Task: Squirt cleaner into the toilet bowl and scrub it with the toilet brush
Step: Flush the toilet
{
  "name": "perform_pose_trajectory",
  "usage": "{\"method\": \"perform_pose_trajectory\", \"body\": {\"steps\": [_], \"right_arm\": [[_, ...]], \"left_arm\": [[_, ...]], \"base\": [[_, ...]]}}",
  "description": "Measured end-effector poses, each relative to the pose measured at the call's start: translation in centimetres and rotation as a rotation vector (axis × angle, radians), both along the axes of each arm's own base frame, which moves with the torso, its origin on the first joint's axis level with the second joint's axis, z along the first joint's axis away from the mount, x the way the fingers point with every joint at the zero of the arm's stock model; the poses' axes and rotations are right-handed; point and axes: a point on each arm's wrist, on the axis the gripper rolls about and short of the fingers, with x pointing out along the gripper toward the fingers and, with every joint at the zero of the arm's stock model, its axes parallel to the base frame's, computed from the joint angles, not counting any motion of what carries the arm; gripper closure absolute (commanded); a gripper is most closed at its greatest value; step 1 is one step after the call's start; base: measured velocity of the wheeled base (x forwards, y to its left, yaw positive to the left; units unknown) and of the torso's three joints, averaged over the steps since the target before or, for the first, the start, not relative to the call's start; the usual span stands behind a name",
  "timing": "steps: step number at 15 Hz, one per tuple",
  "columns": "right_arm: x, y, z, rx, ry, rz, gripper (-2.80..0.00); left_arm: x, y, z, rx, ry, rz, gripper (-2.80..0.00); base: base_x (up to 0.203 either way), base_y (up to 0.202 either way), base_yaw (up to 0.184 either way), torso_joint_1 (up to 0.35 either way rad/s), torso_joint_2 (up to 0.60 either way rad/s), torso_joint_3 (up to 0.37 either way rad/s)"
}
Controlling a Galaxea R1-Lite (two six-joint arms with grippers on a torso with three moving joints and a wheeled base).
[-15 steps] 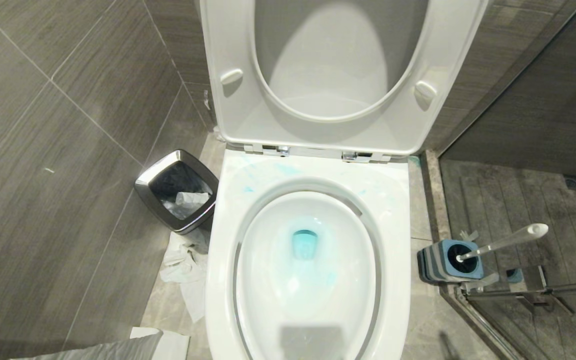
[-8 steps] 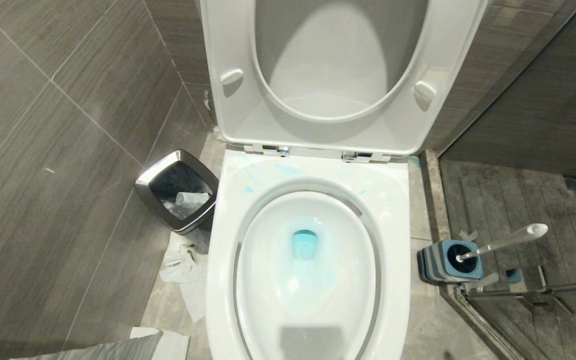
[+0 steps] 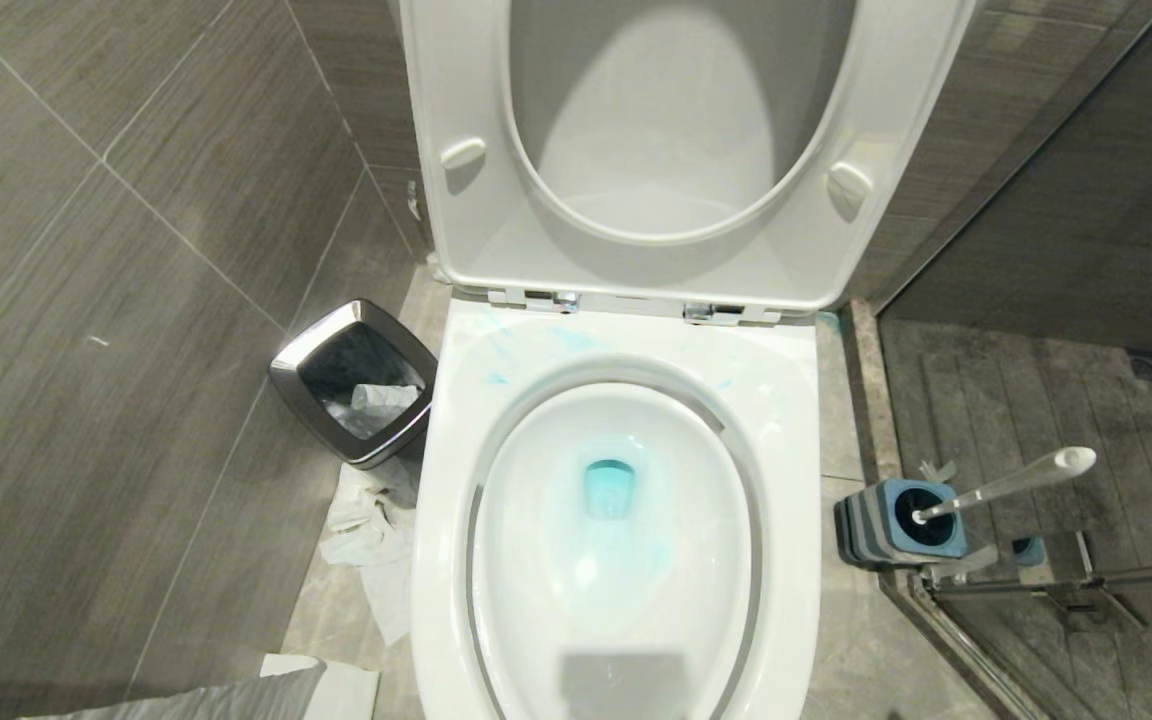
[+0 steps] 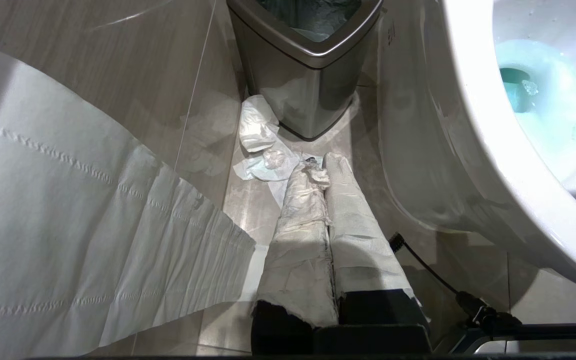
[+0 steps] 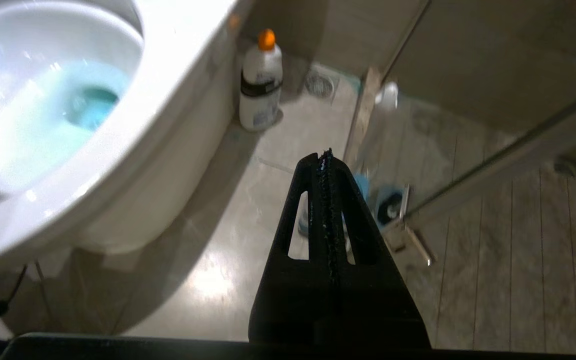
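The toilet bowl (image 3: 788, 430) stands open with its seat and lid raised. Turquoise cleaner (image 3: 608, 492) tints the water and streaks the back rim. To its right, the toilet brush (image 3: 1011, 484) leans in its blue holder (image 3: 936, 535), with nothing touching it. Neither gripper shows in the head view. My left gripper (image 4: 320, 162), its fingers wrapped in white paper, is shut and empty low beside the bowl (image 4: 473, 115). My right gripper (image 5: 324, 156) is shut and empty above the floor, between the bowl (image 5: 168, 65) and the blurred holder (image 5: 388, 202).
A chrome-rimmed bin (image 3: 356, 380) stands left of the toilet with crumpled tissue (image 3: 371, 525) before it. A sheet of toilet paper (image 4: 68, 225) hangs by my left arm. A white bottle with an orange cap (image 5: 261, 80) stands against the toilet's base. A glass shower partition (image 3: 1036, 580) runs on the right.
A dark shadow on the floor at the lower right of the head view has slid out of sight. The bowl, brush and bin have not moved.
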Motion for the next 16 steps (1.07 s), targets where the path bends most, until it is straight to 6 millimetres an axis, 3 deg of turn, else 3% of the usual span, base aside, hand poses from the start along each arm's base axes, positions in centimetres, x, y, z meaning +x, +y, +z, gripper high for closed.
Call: {"method": "perform_pose_trajectory", "body": {"steps": [4, 16], "right_arm": [[0.3, 0.0, -1.8, 0.001, 0.129, -0.014, 0.00], [0.3, -0.1, -1.8, 0.148, 0.139, -0.022, 0.00]], "left_arm": [[0.0, 0.0, 0.0, 0.001, 0.001, 0.000, 0.00], [0.0, 0.0, 0.0, 0.000, 0.000, 0.000, 0.00]], "base": [[0.000, 0.000, 0.000, 0.000, 0.00, 0.000], [0.000, 0.000, 0.000, 0.000, 0.00, 0.000]]}}
